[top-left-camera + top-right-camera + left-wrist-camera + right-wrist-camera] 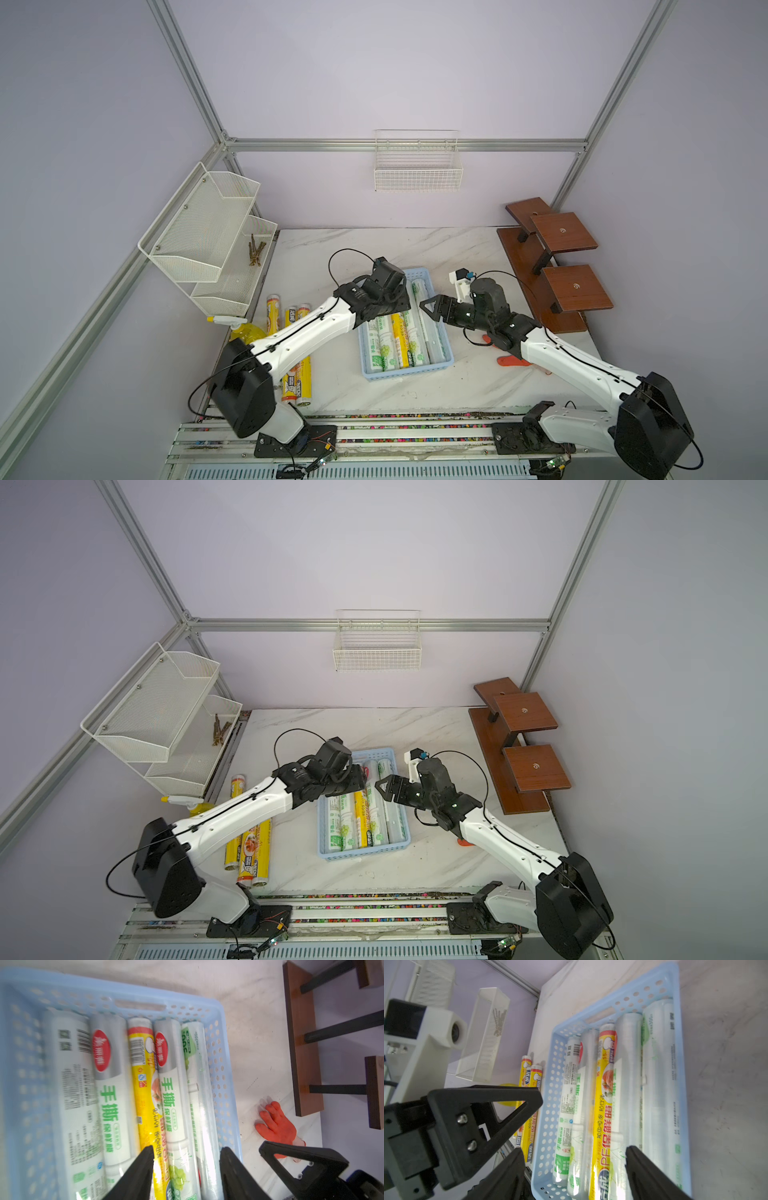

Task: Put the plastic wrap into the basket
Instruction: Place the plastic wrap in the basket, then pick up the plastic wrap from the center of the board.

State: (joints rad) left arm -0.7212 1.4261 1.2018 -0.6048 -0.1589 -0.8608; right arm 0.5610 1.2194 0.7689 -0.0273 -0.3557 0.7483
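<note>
The light-blue basket [405, 376] [361, 856] [124, 993] [550, 1076] sits mid-table, and several rolls of plastic wrap [399, 340] [360, 820] [145, 1093] [604, 1093] lie side by side in it, white-green ones and a yellow one. More yellow rolls [301, 374] [253, 845] [529, 1076] lie on the table left of it, partly under my left arm. My left gripper [401, 305] [357, 781] [188, 1153] hangs open over the basket's far left part, fingers straddling rolls below without holding one. Facing it over the far right part, my right gripper [424, 307] [380, 787] [574, 1152] is open and empty.
An orange glove [511, 359] [278, 1124] lies right of the basket under my right arm. A brown stepped wooden shelf [552, 266] stands at the right edge. At the left are a white mesh rack [208, 241] and a yellow spray bottle [245, 330]. On the back wall hangs a wire basket [417, 166].
</note>
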